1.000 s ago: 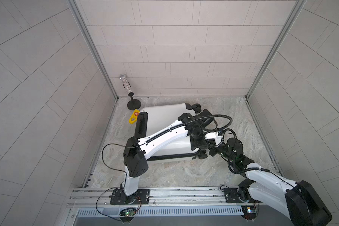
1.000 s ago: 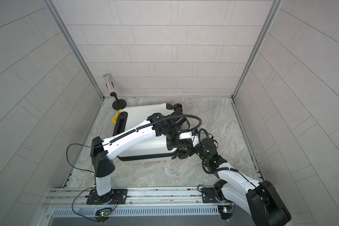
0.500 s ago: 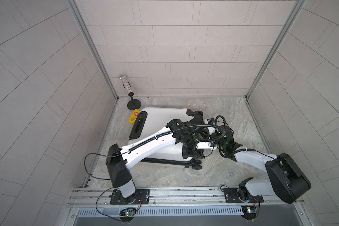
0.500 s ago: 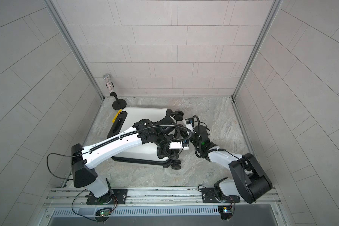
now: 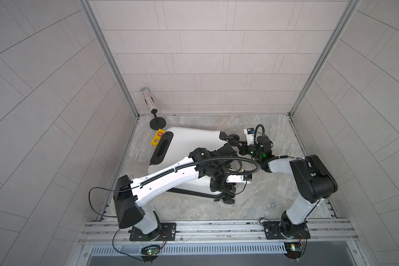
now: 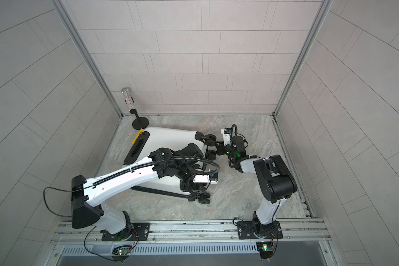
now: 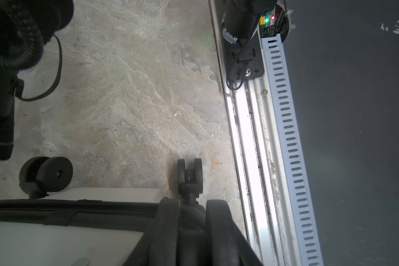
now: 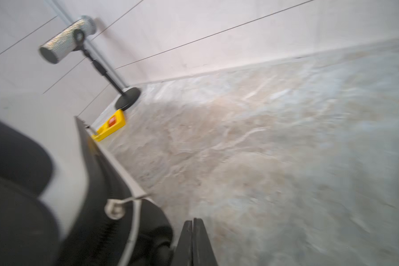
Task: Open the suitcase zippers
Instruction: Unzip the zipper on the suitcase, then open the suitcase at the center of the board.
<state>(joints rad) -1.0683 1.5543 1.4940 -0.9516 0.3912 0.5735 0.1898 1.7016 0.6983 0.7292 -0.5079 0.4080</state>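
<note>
The white suitcase lies flat on the stone floor, wheels to the right. My left arm reaches across it. In the left wrist view the left gripper is shut on the black zippers band at the case's near wheel corner, one finger on each side. My right gripper is by the far wheels. In the right wrist view the right gripper has its fingers pressed together on nothing, beside the zippers band and a small silvery pull.
A stand with a glittery cylinder and a yellow block with a red button sit at the back left corner. Four black double wheels jut from the case. The metal rail runs along the front; tiled walls close three sides.
The suitcase has swung, its near wheel corner closer to the front rail. My right gripper moved along the wheel end toward the back. The left arm dropped lower across the case.
</note>
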